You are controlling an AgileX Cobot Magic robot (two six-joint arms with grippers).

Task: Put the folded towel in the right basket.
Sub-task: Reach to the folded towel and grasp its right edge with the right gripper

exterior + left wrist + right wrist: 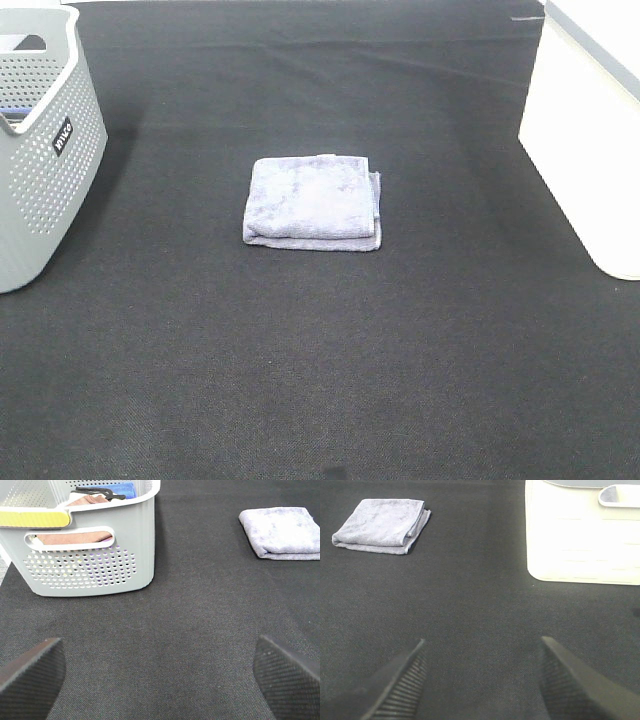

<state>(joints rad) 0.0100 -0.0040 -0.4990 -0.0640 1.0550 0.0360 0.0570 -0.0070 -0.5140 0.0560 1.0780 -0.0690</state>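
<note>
The folded towel (313, 201), pale lavender-grey and square, lies flat on the black mat in the middle of the table. It also shows in the left wrist view (282, 532) and in the right wrist view (382, 525). The right basket (590, 140), plain white with smooth walls, stands at the right edge and shows in the right wrist view (582, 535). My left gripper (160, 675) is open and empty over the mat, well short of the towel. My right gripper (482, 680) is part open and empty, apart from towel and basket. Neither gripper shows in the exterior view.
A grey perforated basket (40, 150) with a handle hole and black label stands at the left edge; in the left wrist view (85, 545) it holds cloths and a dark object. The black mat (320, 380) covers the whole table.
</note>
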